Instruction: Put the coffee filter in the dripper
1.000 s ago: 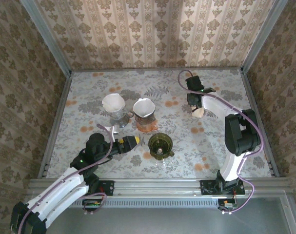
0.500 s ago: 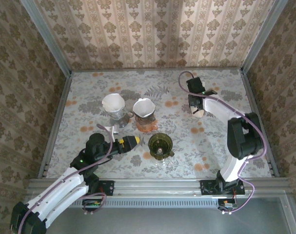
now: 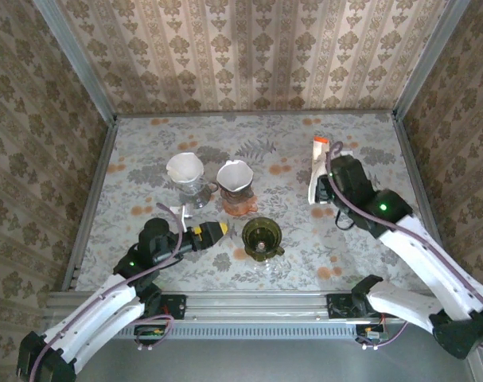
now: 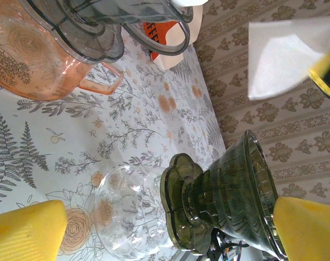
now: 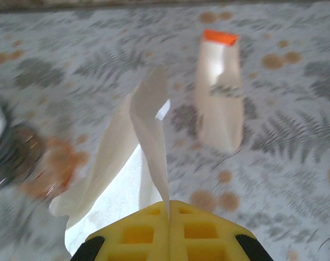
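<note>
Filter (image 5: 133, 179) pinched upright in the closed right tool (image 5: 169, 209) over the worktop (image 5: 295, 163), near the orange-topped pack (image 5: 219, 103) and well apart from the green dripper (image 3: 261, 235), which stands just beside the left tool (image 3: 213, 231), its jaws wide open

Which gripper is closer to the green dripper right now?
Left. The left gripper stands open just left of the green dripper. The right gripper, shut on the coffee filter, is farther off, beyond the dripper's right side.
</note>
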You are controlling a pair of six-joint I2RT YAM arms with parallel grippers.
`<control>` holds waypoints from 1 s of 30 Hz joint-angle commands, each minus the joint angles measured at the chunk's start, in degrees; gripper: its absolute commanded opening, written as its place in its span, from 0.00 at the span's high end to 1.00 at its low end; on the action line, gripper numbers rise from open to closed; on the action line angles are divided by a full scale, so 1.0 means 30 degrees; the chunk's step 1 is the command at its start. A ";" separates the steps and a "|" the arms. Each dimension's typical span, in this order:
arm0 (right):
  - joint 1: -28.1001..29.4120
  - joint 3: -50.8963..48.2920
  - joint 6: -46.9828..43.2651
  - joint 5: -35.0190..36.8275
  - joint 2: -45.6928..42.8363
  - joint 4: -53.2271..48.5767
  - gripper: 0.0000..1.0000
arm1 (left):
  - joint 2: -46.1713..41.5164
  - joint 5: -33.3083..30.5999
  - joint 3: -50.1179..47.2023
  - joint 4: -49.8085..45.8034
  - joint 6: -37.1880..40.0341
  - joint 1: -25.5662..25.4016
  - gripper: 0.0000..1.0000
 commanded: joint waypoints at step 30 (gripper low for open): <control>0.6079 1.3664 0.2756 -0.7964 1.0246 -1.4858 1.00 | -0.0522 0.0832 -0.1307 0.0766 0.0652 0.0056 0.00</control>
